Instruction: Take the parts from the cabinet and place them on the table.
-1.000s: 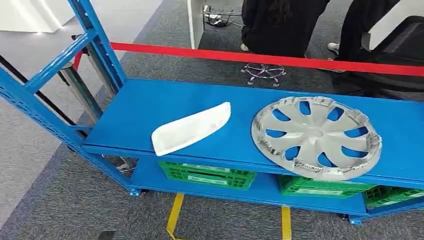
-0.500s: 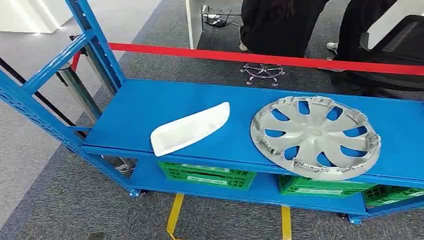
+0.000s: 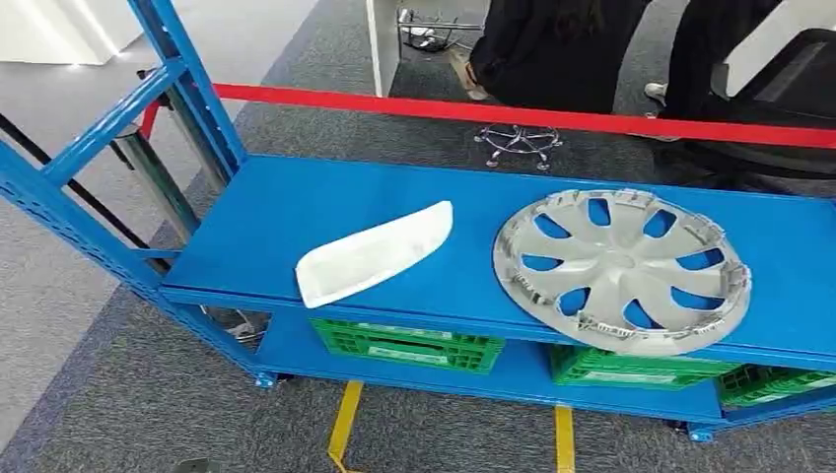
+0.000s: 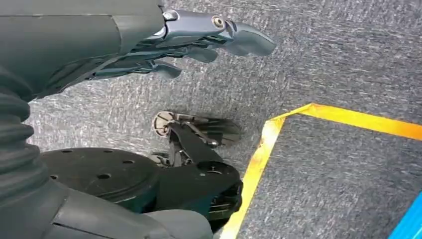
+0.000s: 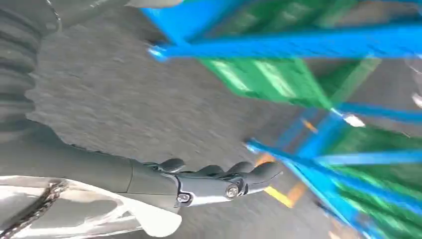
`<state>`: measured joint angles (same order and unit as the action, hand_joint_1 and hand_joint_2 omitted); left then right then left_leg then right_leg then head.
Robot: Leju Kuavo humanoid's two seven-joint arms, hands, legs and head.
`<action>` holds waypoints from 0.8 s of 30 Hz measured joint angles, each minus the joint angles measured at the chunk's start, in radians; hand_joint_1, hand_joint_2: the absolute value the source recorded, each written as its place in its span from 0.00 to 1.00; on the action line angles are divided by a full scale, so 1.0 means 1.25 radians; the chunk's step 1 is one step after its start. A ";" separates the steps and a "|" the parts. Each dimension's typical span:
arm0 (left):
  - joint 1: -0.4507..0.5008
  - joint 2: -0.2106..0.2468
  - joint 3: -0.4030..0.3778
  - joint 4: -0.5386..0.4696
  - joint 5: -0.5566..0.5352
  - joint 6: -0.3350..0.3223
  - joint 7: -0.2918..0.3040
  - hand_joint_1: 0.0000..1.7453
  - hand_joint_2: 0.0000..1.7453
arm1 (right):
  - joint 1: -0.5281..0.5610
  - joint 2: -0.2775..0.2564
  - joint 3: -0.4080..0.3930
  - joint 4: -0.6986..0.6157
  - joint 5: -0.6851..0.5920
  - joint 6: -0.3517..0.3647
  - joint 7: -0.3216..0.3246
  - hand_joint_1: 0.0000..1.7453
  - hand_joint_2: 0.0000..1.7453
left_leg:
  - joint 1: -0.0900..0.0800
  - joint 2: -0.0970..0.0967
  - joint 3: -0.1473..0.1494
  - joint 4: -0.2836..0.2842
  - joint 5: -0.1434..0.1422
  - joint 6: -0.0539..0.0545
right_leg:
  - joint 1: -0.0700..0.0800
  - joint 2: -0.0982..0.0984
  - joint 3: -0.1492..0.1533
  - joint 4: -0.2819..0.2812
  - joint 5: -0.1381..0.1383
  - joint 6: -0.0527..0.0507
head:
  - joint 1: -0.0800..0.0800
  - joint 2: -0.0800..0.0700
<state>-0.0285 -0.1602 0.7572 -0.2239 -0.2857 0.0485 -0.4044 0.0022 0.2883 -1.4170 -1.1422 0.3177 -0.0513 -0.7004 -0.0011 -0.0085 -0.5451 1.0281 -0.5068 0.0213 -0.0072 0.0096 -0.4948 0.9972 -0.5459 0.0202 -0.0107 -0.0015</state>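
Observation:
A white curved plastic part point(image 3: 375, 253) lies on the left half of the blue cabinet shelf point(image 3: 286, 202). To its right a silver wheel cover point(image 3: 621, 271) lies flat, its near rim reaching the shelf's front edge. My left hand point(image 4: 199, 40) hangs over grey carpet, fingers stretched out and holding nothing. In the right wrist view my right hand point(image 5: 219, 181) hangs beside the cabinet's lower frame point(image 5: 298, 47), fingers extended and holding nothing.
Green crates point(image 3: 409, 345) sit on the lower shelf. Blue uprights point(image 3: 192, 84) rise at the cabinet's left end. A red barrier tape point(image 3: 513, 115) runs behind it, with people's legs point(image 3: 552, 49) and a black chair point(image 3: 779, 99) beyond. Yellow tape point(image 3: 345, 424) marks the carpet.
The view has shifted very slightly. A person behind the barrier has moved a foot. The parts on the shelf have not moved.

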 joint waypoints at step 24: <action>-0.007 -0.001 -0.023 0.000 -0.143 -0.008 0.031 0.00 1.00 | 0.324 0.019 0.626 -0.542 0.515 -0.063 0.144 0.00 1.00 | 0.000 0.001 0.001 0.000 -0.001 0.000 | 0.000 0.001 0.003 0.000 -0.001 0.001 | 0.000 0.000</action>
<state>-0.0369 -0.1614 0.7279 -0.2239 -0.4646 0.0389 -0.3658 0.4066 0.3124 -0.6348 -1.8192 0.9613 -0.1305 -0.5207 -0.0016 -0.0076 -0.5439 1.0280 -0.5081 0.0213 -0.0077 0.0111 -0.4916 0.9973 -0.5476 0.0214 -0.0107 -0.0015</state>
